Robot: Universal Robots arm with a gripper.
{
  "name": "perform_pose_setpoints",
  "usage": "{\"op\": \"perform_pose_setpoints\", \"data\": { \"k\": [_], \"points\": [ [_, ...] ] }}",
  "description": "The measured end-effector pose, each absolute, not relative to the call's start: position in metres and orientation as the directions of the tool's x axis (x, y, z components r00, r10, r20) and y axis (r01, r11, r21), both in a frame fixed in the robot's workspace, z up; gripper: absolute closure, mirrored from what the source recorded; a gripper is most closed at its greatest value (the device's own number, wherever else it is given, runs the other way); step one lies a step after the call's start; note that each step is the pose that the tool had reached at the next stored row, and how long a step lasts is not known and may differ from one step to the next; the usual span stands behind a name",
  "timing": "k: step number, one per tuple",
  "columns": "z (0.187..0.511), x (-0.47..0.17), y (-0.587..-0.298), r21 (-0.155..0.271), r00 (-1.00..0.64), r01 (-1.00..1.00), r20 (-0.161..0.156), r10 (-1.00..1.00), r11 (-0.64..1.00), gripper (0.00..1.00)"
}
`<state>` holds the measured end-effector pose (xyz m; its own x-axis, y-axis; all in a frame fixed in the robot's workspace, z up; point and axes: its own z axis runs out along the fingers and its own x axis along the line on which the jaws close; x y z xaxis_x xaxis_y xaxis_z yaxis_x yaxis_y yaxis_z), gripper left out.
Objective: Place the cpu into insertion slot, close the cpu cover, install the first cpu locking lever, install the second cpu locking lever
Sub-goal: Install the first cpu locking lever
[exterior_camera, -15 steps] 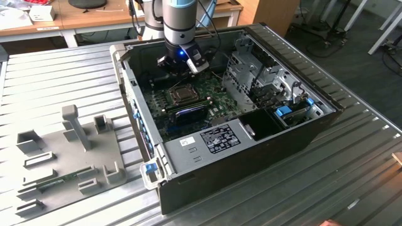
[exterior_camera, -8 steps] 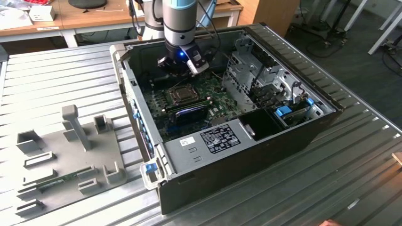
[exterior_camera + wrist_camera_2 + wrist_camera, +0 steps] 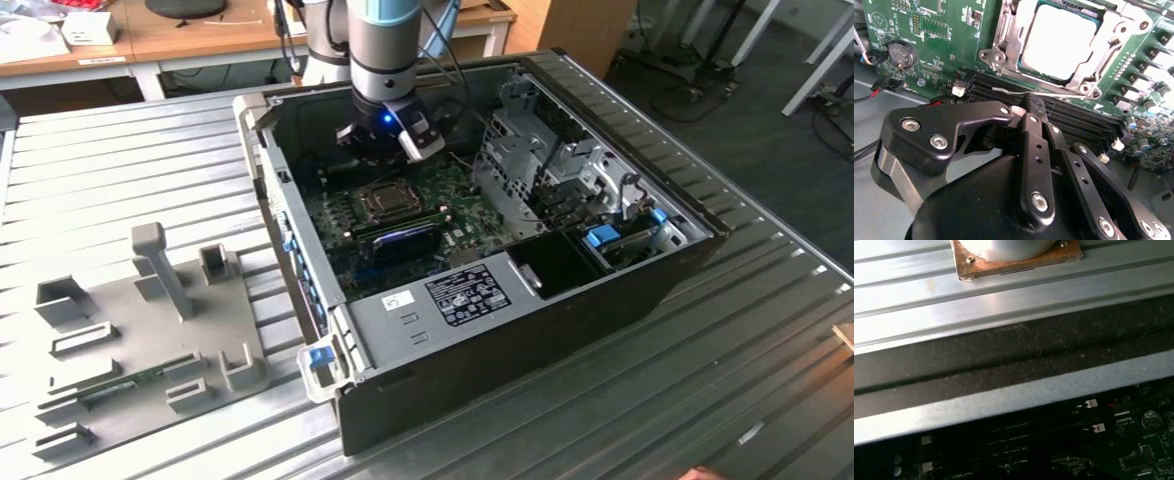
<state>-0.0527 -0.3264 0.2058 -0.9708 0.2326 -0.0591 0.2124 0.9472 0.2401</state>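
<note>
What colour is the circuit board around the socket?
Green circuit board, clearest in second wrist view.

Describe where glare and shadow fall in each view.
Second wrist view: glare bleaches the cpu face nearly white. First wrist view: the ribbed metal table shines bright, while the circuit board sits in deep shadow. Exterior view: a blue light glows on the arm.

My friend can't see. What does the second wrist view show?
The black gripper hangs over a green circuit board, near long black memory slots. Beyond it, the cpu sits under the lowered cpu cover.
</note>
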Motion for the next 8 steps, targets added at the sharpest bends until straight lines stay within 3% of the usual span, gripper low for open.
{"op": "perform_pose_setpoints", "data": {
  "k": [8],
  "points": [
    [0.2033,-0.0488,-0.3267,0.240,-0.970,0.214,-0.059,0.234,0.947,0.90]
  ]
}}
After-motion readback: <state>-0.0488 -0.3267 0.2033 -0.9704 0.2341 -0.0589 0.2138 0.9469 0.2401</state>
